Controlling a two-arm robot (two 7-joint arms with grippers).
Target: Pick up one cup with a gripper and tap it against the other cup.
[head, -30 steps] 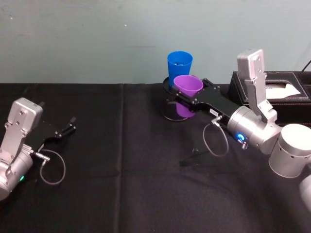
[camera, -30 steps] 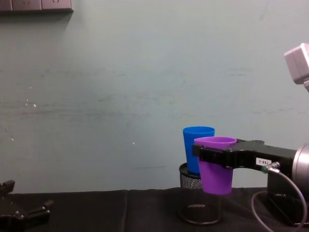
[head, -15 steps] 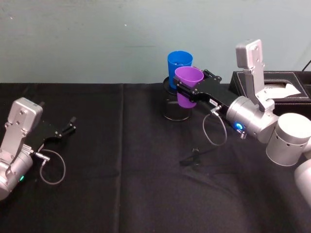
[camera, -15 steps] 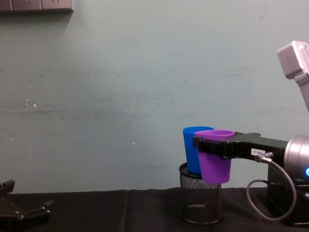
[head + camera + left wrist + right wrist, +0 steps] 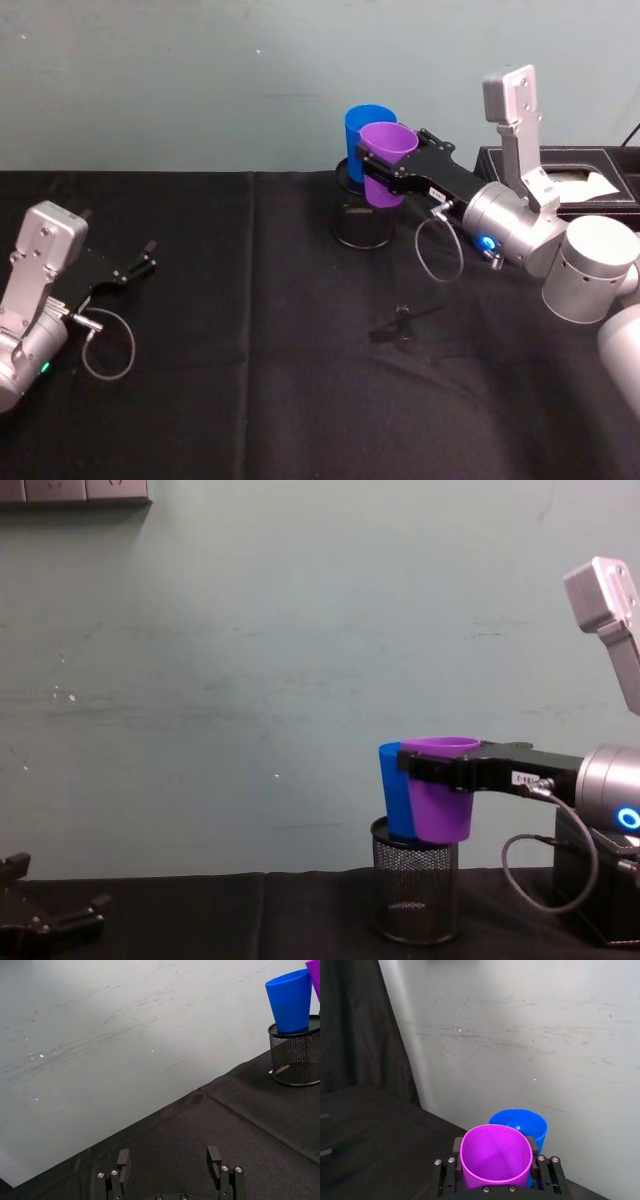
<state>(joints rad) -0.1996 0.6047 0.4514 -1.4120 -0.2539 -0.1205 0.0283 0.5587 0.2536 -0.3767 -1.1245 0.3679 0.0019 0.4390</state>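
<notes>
Right gripper (image 5: 388,172) tight on purple cup (image 5: 388,145), its side against blue cup (image 5: 358,130); left gripper (image 5: 140,265) agape, well apart

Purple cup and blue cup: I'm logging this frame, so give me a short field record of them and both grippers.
purple cup: upright, off the table, clamped in the right gripper
blue cup: standing on the mesh pen holder
cup relation: side by side, rims about level; contact cannot be told
left gripper: open, parked low over the black cloth at the left
</notes>
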